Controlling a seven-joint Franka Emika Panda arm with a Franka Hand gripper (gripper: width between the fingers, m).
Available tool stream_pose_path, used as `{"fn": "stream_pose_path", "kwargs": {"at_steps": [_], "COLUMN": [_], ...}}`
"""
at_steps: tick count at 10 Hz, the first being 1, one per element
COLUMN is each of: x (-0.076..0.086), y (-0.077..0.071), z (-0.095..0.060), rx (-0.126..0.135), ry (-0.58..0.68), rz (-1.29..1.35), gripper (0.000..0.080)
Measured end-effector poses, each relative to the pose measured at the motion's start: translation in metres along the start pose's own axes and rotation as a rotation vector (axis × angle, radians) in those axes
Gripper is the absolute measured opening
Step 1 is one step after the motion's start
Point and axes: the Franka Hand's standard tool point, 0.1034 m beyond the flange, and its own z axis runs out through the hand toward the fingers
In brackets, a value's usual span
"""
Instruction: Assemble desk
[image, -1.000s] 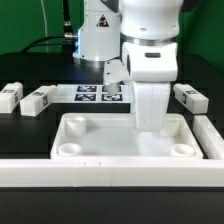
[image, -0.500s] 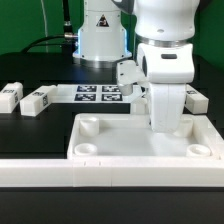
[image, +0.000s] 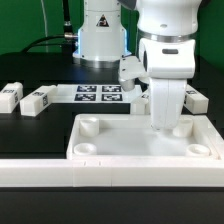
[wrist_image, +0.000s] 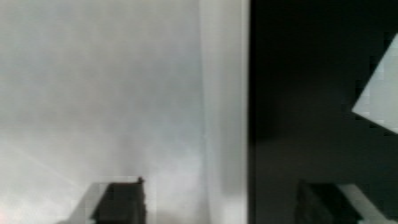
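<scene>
The desk panel (image: 130, 142), a white tray-like rectangle with a raised rim and round corner sockets, lies flat near the table's front edge. My gripper (image: 164, 126) hangs straight down over its far rim, toward the exterior view's right. In the wrist view the panel (wrist_image: 107, 90) fills one side. Its rim runs between my two dark fingers (wrist_image: 121, 200), which stand apart on either side of it with gaps showing, so my gripper (wrist_image: 224, 188) is open. Four white tag-marked legs lie on the table: two (image: 8, 97) (image: 37, 100) at the exterior view's left, two (image: 192, 99) at its right.
The long white border rail (image: 90, 172) runs along the front and up the exterior view's right side (image: 214, 135), close against the panel. The marker board (image: 100, 94) lies flat behind the panel, before the robot base (image: 100, 40). A white corner (wrist_image: 377, 95) shows on the black table.
The panel slid toward the exterior view's right with my gripper shut on its far rim. My fingers have since parted and let go of the rim.
</scene>
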Motion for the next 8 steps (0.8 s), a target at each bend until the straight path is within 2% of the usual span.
{"fn": "stream_pose_path", "kwargs": {"at_steps": [1, 2, 4, 5, 8], "x": [-0.001, -0.001, 0.008, 0.009, 0.008], "y": [-0.005, -0.009, -0.017, -0.015, -0.016], "z": [-0.008, -0.019, -0.042, -0.047, -0.044], "rx": [-0.009, -0.021, -0.047, -0.053, -0.048], "ry": [-0.003, -0.006, -0.009, -0.008, -0.008], "rz": [0.042, 0.070, 0.246, 0.247, 0.247], "gripper": [0.0564, 0.0623, 0.0644, 0.0648, 0.0649]}}
